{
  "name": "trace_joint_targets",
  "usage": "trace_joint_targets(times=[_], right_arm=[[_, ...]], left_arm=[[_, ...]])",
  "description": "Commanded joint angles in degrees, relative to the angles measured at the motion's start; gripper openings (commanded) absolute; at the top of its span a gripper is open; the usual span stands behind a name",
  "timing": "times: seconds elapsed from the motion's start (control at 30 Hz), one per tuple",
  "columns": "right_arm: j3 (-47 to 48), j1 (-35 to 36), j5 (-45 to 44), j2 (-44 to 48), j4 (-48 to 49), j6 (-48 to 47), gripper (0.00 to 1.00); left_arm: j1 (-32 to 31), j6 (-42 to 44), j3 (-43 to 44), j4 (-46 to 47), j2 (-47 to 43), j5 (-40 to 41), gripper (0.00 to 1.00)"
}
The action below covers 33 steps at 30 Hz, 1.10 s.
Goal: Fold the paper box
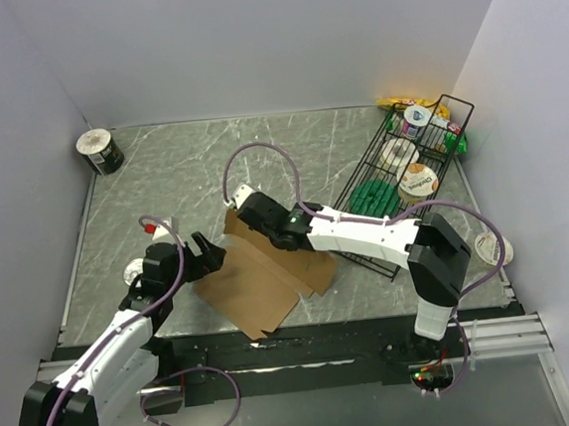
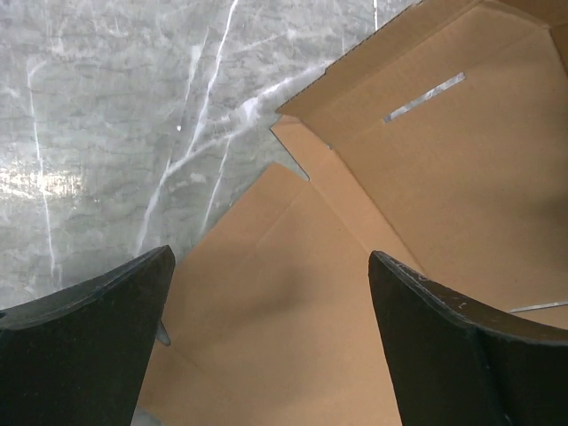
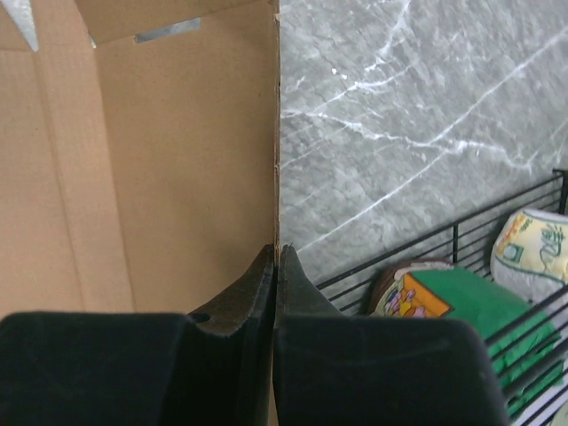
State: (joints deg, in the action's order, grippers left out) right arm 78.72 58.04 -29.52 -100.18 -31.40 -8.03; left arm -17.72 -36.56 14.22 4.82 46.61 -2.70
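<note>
The paper box [image 1: 256, 287] is a brown cardboard sheet lying in the middle of the table, with one panel lifted upright at its far end. My right gripper [image 1: 248, 206] is shut on the edge of that raised panel; the right wrist view shows its fingers [image 3: 277, 253] pinching the thin cardboard edge [image 3: 177, 160]. My left gripper [image 1: 205, 252] hangs open at the sheet's left side. In the left wrist view, its fingers [image 2: 271, 257] stand wide apart above a flat flap [image 2: 293, 293] and hold nothing.
A black wire basket [image 1: 425, 111] with packaged food stands at the back right, close to the right arm; its wires [image 3: 444, 232] show beside the right gripper. A can [image 1: 100, 151] sits in the back left corner. Round containers stand at the left [image 1: 133, 273] and right [image 1: 489, 248].
</note>
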Motion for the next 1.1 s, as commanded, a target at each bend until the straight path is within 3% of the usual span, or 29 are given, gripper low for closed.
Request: trace_joint_targets(times=[0.0,0.23,0.43,0.6,0.83,1.07], right_arm=[[0.5,2.5,-3.0,0.5,-1.6,5.9,0.0],[3.3,4.6,-5.3,-0.1,-4.3,7.3,0.0],[3.5,3.2,-7.7,0.1,-2.7,3.0,0.0],[3.5,2.3,-7.2,0.9,-0.8,-0.3,0.0],[5.7,2.3,-4.6,1.7,-2.2,2.2,0.0],[5.0,3.8,1.7,4.5,-0.9,6.9,0.0]], left_arm=[[-0.2,-0.6,0.6,2.5,-0.7,-1.2,0.96],[-1.9,-3.6,-1.5,5.5,-0.4,-5.6,0.82],[-5.0,-8.8,-6.6,15.1,0.6,-8.8,0.72],[-7.9,-11.2,-10.3,26.0,6.5,-8.8,0.56],[-10.6,-11.5,-10.3,35.0,19.0,-8.0,0.48],[-13.5,-12.9,-10.9,39.0,24.9,-6.0,0.46]])
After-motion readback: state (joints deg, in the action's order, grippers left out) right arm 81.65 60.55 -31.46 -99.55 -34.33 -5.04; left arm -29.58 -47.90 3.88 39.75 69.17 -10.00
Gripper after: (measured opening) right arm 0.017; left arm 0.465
